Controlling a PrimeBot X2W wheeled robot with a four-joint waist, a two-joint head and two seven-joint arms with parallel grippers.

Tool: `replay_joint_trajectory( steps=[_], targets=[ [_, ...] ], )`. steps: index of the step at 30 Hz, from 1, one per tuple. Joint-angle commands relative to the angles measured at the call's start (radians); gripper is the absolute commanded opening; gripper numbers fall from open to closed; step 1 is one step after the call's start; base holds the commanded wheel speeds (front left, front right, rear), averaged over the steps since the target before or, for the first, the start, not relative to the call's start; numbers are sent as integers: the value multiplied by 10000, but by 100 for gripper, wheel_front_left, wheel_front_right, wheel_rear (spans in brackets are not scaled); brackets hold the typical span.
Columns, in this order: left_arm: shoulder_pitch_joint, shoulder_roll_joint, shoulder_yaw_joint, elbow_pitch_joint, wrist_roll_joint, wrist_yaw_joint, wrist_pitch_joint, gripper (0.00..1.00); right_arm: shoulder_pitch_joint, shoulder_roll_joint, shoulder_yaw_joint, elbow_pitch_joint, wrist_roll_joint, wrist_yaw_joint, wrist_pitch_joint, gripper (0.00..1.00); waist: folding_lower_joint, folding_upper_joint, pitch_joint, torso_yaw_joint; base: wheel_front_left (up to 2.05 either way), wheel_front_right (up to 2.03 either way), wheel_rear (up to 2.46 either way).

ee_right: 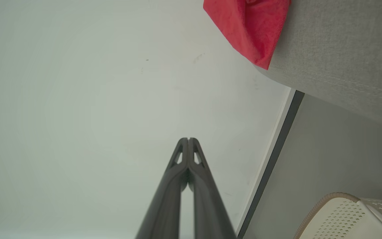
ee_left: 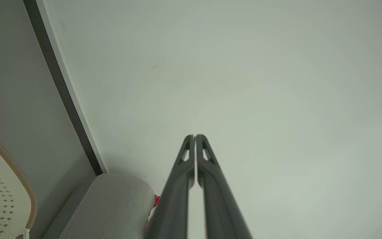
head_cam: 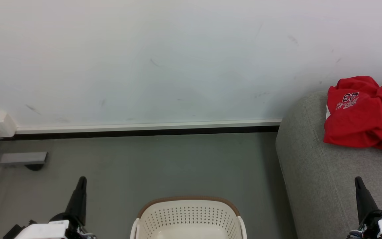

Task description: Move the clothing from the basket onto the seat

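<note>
My claw (ee_right: 188,139) points at the wall (ee_right: 78,99), fingers pressed together. Red clothing (ee_right: 249,30) lies on the grey seat (ee_right: 343,49) up to my right; the basket (ee_right: 350,215) sits lower down

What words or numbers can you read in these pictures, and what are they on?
"23": a number printed on the red clothing that lies on the grey seat; it appears upside down in the head view.
A line of lettering next to the number, on the same clothing: too small and blurred to read.

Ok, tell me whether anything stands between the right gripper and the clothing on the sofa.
Nothing visible does. The clothing lies on the sofa, ahead of the shut right gripper, with bare sofa fabric between them.
</note>
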Motion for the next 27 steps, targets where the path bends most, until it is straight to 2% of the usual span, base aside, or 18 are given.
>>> replay_joint_trajectory(
  steps=[1,27],
  targets=[
    [-72,66,23,-39,-139,-64,43,0,-125,-80,-39,-53,20,-24,27,0,0,0,0,1,0,0,0],
    [-71,66,22,-41,-140,-64,42,0,-124,-79,-38,-53,21,-24,26,0,0,0,0,1,0,0,0]
  ],
)
